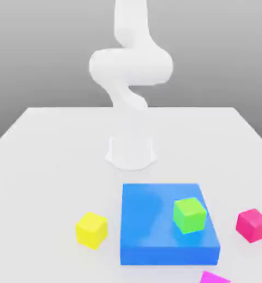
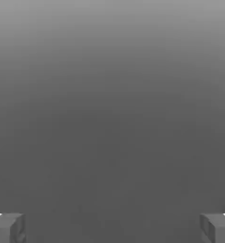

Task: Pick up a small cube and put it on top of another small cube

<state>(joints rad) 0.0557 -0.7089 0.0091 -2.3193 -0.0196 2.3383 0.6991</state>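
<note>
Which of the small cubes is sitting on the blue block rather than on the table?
The green cube; it rests on the blue block, while the yellow cube and pink cube sit on the table.

Smooth matt cubes (image 1: pixel 189 214), matt white table (image 1: pixel 45 166), glossy-white arm (image 1: pixel 130 66)

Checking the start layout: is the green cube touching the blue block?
Touching: the exterior view shows the green cube resting directly on the blue block.

The arm (image 1: pixel 130 66) is plain white all over, built of thick, rounded, smooth segments with bulging joints, and rises from a short white cylindrical base (image 1: pixel 131 152) with a flared foot. The fingers (image 2: pixel 7 228) are blocky, grey, with white upper faces.
</note>
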